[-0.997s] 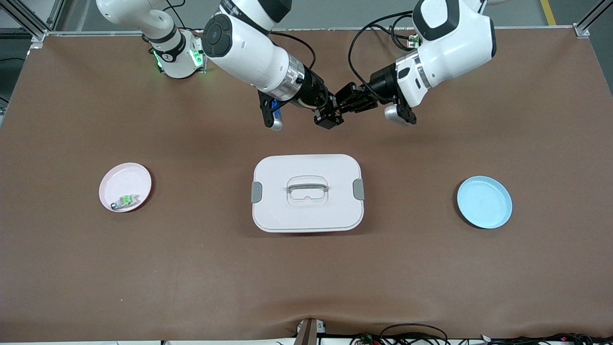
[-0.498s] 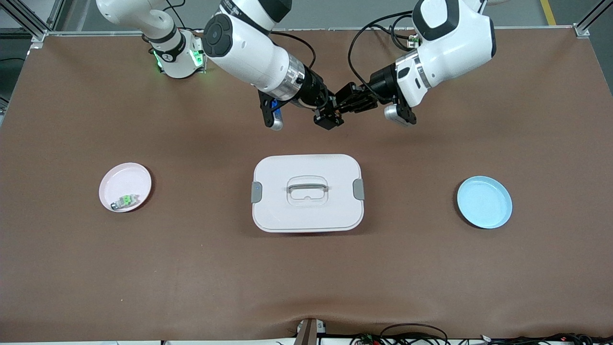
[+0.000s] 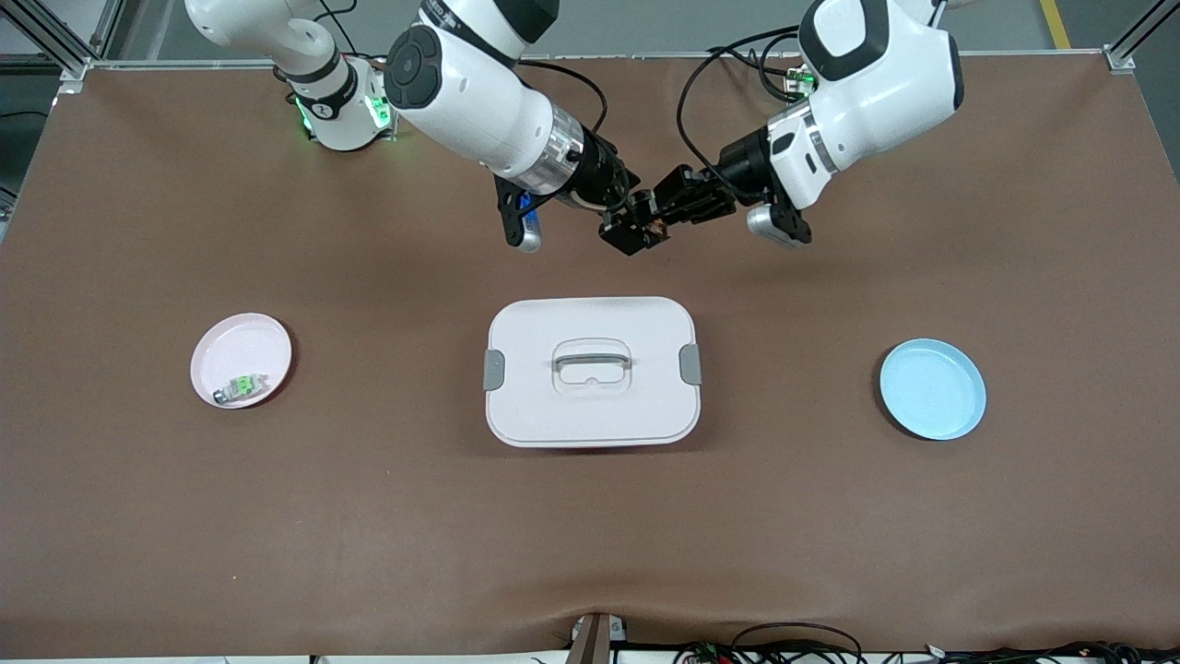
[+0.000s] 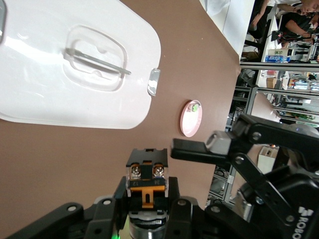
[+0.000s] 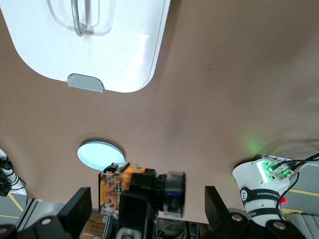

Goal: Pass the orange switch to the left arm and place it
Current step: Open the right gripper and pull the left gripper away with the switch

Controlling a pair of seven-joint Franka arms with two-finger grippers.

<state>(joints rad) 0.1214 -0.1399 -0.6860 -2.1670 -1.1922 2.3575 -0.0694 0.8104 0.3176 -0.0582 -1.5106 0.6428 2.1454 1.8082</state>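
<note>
Orange-brown on its face and black in its blocky body, the tiny orange switch (image 4: 148, 174) sits clamped between the jaws of the left arm's black two-finger gripper (image 4: 148, 195), which are closed on its two sides, the switch's metal screw terminals showing just past the fingertips in the left wrist view

The right arm's black two-finger gripper (image 5: 144, 206) meets it tip to tip, its jaws spread wide with one finger on either side of the switch and a clear gap to each; one of those fingers (image 4: 199, 148) shows in the left wrist view just beside the switch and apart from it

Both grippers hang over bare brown table covering (image 3: 369, 516), above the strip between the robots' bases and the large white rounded-rectangular plastic box (image 3: 590, 406) with grey side latches, and neither is over the box itself

Well away from the jaws, toward the right arm's end of the table, a small round pink plate (image 3: 241, 346) holds a tiny green-and-clear component (image 3: 241, 387); toward the left arm's end lies a small round light-blue plate (image 3: 931, 389); the box stands between the two plates, nearer to the front camera than the spot under the jaws
</note>
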